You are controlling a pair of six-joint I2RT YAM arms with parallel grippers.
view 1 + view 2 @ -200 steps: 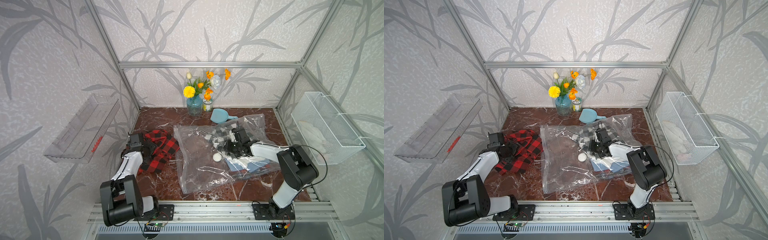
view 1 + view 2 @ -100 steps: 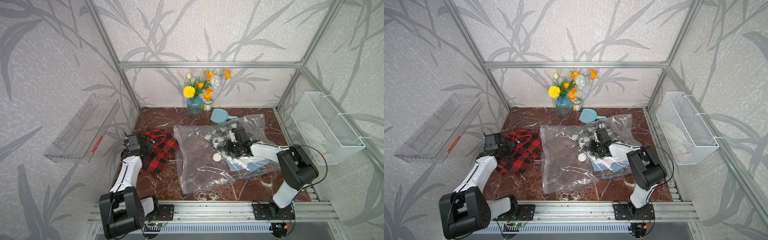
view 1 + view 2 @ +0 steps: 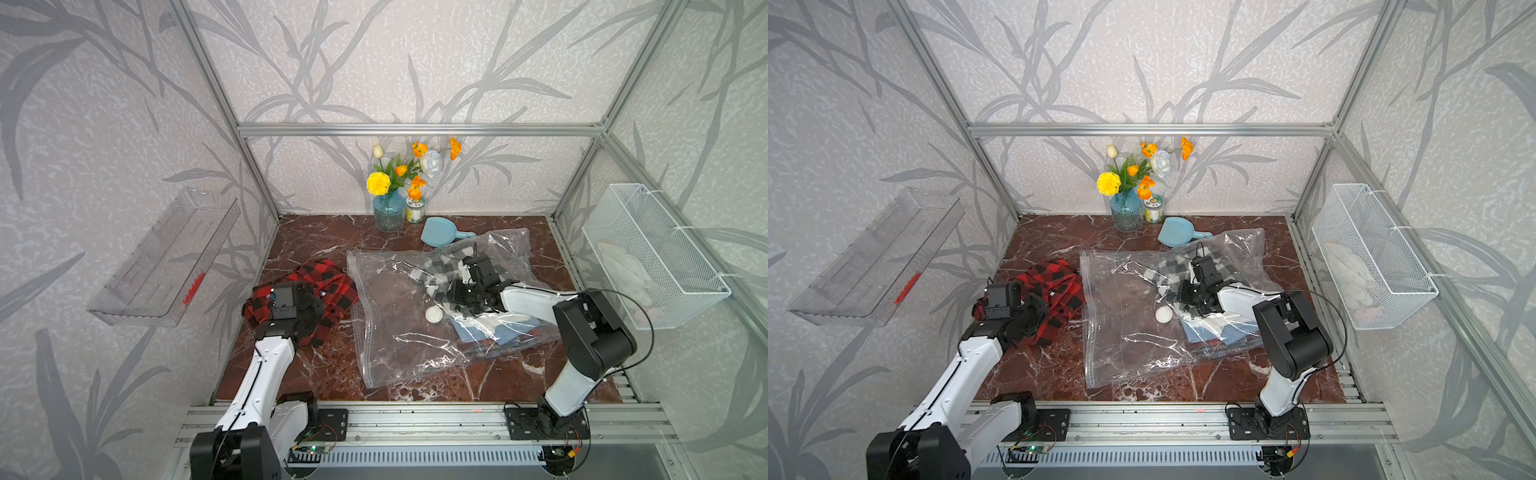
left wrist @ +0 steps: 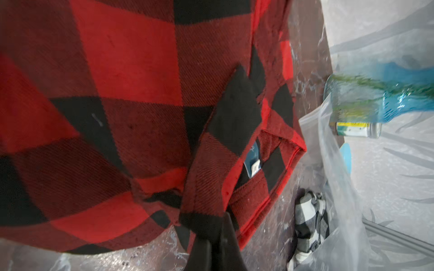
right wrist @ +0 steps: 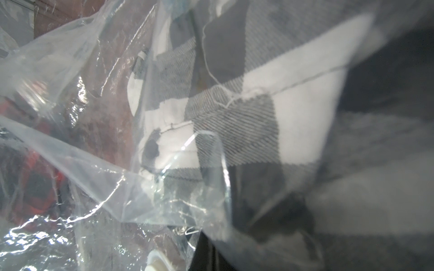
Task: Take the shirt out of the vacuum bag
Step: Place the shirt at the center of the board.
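Observation:
A red and black plaid shirt (image 3: 332,282) lies crumpled on the marble table, left of the vacuum bag (image 3: 395,345) and outside it. My left gripper (image 4: 211,237) is shut on a fold at that shirt's edge (image 4: 131,93). The clear crinkly bag has a white valve cap (image 3: 433,314). It holds a black and white checked shirt (image 3: 436,266) and a blue cloth (image 3: 490,332). My right gripper (image 3: 455,297) is on the bag near the cap, shut on the plastic film (image 5: 82,164) over the checked shirt (image 5: 246,122).
At the back stand a blue vase of flowers (image 3: 388,212), a small can (image 3: 414,210) and a blue scoop (image 3: 436,232). A white wire basket (image 3: 652,257) hangs on the right wall. A clear shelf (image 3: 166,257) hangs on the left wall.
My left gripper was open a second ago and has closed on the red plaid shirt's edge, after its wrist shifted a little right and toward the front. The right arm and the bag have not moved.

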